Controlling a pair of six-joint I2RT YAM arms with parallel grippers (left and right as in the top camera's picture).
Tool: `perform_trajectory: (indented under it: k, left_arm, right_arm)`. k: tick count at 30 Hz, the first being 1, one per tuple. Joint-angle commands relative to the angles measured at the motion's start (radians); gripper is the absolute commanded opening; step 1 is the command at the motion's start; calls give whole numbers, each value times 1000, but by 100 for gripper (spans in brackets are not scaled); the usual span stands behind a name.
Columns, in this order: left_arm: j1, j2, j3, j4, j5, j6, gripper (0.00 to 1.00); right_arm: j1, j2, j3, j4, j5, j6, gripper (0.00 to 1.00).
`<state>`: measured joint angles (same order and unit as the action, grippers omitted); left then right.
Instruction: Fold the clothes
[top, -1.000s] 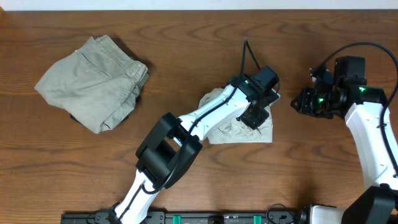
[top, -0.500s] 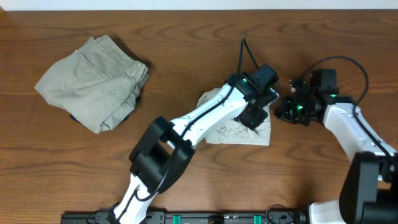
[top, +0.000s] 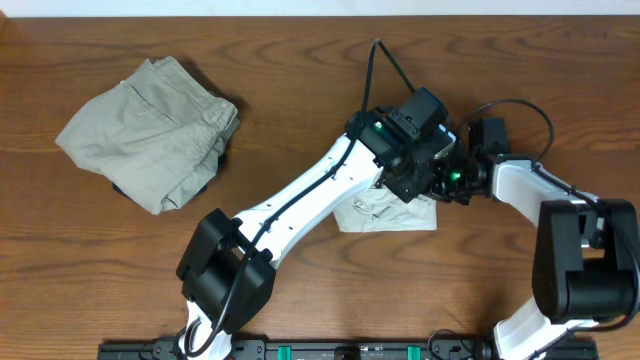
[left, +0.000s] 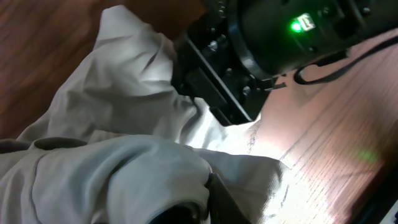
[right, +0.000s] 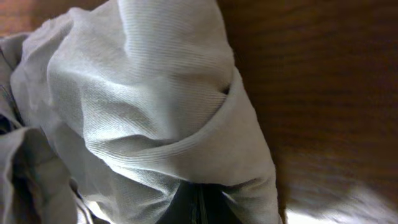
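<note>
At the centre-right of the counter (top: 300, 60), your T-shirt (top: 388, 214) lies bunched in a wrinkled heap, with both arms meeting over its upper right edge. Your left end effector (top: 410, 180) is closed with pale fabric gathered in it, and your right end effector (top: 447, 181) pinches a fold too (its jaws tight together). The khaki trousers (top: 150, 130) sit well apart at the far left.
</note>
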<state>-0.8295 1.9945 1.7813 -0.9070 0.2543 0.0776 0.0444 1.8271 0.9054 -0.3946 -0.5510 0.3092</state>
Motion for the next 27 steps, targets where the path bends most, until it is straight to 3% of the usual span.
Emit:
perform_trajectory:
  k: [1,11,17,27]
  left_arm:
    - [-6,-31,47,11,5,-9,8]
    - [-20,14,47,85,66,-8,8]
    - [-20,41,44,82,66,-8,8]
    - [-20,43,44,82,66,-8,10]
  right_arm:
    - [29,108,-34,-6,99,22,1]
    - [29,120,-34,-15,98,27,2]
    - [13,75,-33,-44,90,26,24]
    - [-101,-220,-31,-138,153,9,36]
